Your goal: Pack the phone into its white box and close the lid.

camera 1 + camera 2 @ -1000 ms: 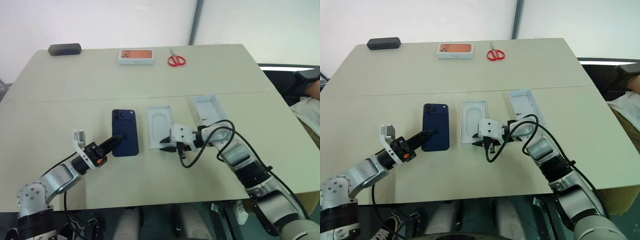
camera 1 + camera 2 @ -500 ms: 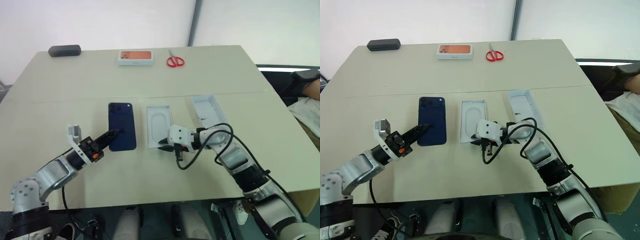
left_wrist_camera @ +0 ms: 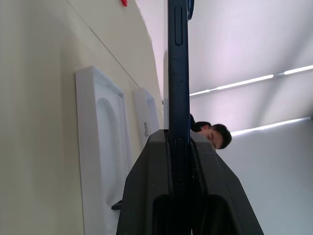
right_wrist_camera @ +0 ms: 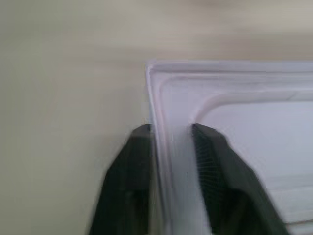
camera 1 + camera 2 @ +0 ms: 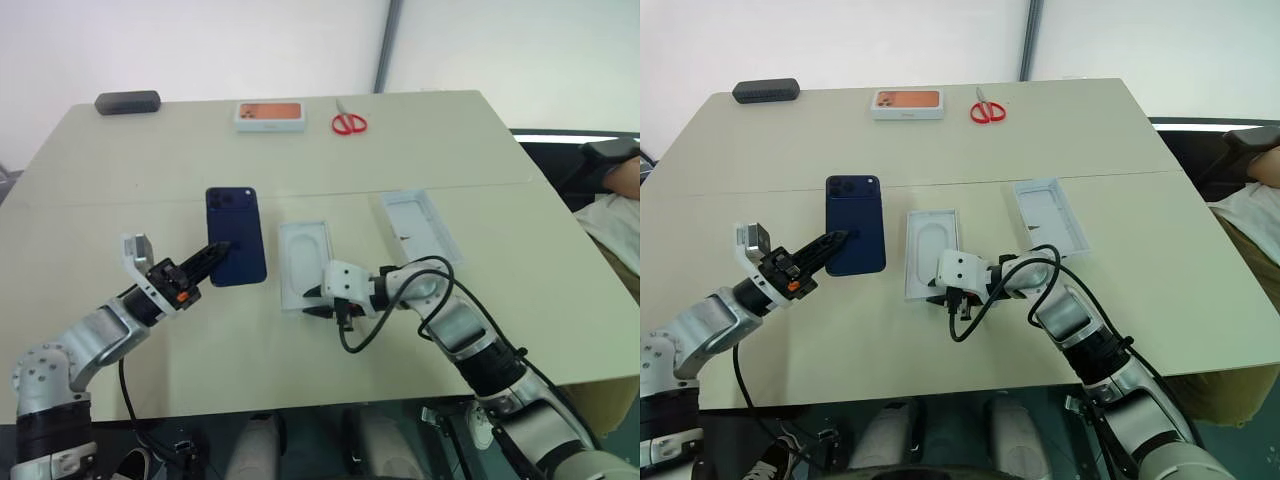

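My left gripper (image 5: 213, 256) pinched the phone (image 5: 236, 235) edge-on; wrist view showed my right gripper (image 4: 171, 131) straddling the insert (image 5: 305, 262) rim beside the phone.

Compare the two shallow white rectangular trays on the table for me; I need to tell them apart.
The white tray with a rounded recess lies at the right gripper; the flat-floored white tray lies free, farther right. The first lies nearly straight; the second is angled. Both are shallow, white, rectangular.
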You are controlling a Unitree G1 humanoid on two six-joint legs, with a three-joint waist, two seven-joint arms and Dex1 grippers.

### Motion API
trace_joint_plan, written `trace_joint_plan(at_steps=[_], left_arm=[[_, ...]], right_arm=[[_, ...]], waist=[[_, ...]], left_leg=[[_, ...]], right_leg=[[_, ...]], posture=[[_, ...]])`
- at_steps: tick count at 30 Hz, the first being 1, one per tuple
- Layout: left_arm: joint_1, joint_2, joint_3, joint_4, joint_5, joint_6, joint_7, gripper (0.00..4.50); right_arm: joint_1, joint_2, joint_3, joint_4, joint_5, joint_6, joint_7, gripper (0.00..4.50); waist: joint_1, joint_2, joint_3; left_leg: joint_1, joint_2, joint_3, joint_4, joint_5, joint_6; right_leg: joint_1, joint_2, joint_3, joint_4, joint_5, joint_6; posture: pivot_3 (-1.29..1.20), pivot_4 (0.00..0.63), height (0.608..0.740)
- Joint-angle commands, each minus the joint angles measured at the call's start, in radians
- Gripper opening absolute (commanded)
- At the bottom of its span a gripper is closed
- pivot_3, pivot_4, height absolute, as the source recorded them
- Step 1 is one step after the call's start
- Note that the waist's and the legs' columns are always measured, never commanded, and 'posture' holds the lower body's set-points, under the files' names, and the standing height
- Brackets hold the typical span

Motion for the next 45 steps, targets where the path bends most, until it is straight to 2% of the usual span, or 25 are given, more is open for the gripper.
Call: trace_joint_plan(at_steps=[1,9,16,20,22,25,26,38,45], left_arm=[[-0.002,0.002,0.009,-0.047,-0.042,-0.019,-0.002,0.0],[-0.007,-0.006,-0.006,-0.073,-0.061,-0.04,0.025,0.0],[-0.007,-0.002,-0.016,-0.073,-0.061,-0.045,0.029,0.0],[-0.017,-0.001,-0.018,-0.062,-0.059,-0.05,0.024,0.0],[-0.017,0.001,-0.017,-0.06,-0.059,-0.049,0.021,0.0],[-0.006,0.006,-0.017,-0.06,-0.057,-0.037,0.002,0.0],[-0.002,0.008,-0.018,-0.064,-0.059,-0.032,-0.006,0.0],[0.036,0.012,-0.05,-0.089,-0.03,-0.028,-0.033,0.0],[0.055,0.009,-0.061,-0.124,0.001,-0.025,-0.059,0.0]], right_arm=[[0.013,-0.001,0.029,-0.023,0.013,0.003,0.025,2.07],[-0.019,0.012,-0.024,-0.07,0.078,0.08,0.029,2.07],[-0.074,0.045,-0.148,-0.123,0.262,0.267,0.026,2.07],[-0.094,0.03,-0.108,-0.027,0.181,0.195,-0.026,2.07],[-0.103,0.032,-0.09,0.022,0.142,0.151,-0.053,1.57],[-0.101,0.016,-0.037,0.047,0.077,0.044,-0.053,0.24],[-0.099,0.015,-0.027,0.051,0.066,0.025,-0.051,0.11],[-0.115,0.055,0.024,0.132,-0.058,-0.072,-0.118,0.11],[-0.108,0.048,0.037,0.139,-0.087,-0.083,-0.102,0.11]], waist=[[0.001,0.0,0.0],[0.003,0.0,0.0],[0.004,0.0,0.0],[0.005,0.0,0.0],[0.005,0.0,0.0],[0.005,0.0,0.0],[0.004,0.0,0.0],[0.003,0.0,0.0],[0.003,0.0,0.0]], left_leg=[[0.0,0.0,0.0,0.0,0.0,0.0],[-0.001,0.0,0.0,0.0,0.0,0.0],[-0.001,0.0,0.0,0.001,0.0,0.0],[-0.001,-0.001,0.0,0.001,0.0,0.0],[-0.002,-0.001,0.0,0.001,0.0,0.0],[-0.002,-0.001,0.001,0.001,0.0,0.0],[-0.002,-0.001,0.001,0.001,0.0,0.0],[-0.002,-0.001,0.0,0.002,0.0,0.0],[-0.002,-0.001,0.0,0.002,0.0,0.0]], right_leg=[[0.0,0.0,0.0,0.0,0.0,0.0],[0.0,0.0,0.0,0.0,0.0,0.0],[0.0,0.0,0.0,0.0,0.0,0.0],[0.0,0.0,0.0,0.0,0.0,0.0],[-0.001,0.0,0.0,0.0,0.0,0.0],[-0.001,0.0,0.0,0.0,0.0,0.0],[-0.001,0.0,0.0,0.0,0.0,0.0],[-0.001,0.0,-0.001,0.0,0.0,0.0],[-0.001,0.0,0.0,0.0,0.0,0.0]], posture=[[0.0,0.15,0.74],[0.0,0.15,0.74],[0.0,0.15,0.74],[0.0,0.15,0.74],[0.0,0.15,0.74],[0.0,0.15,0.74],[0.0,0.15,0.74],[0.0,0.15,0.74],[0.0,0.15,0.74]])
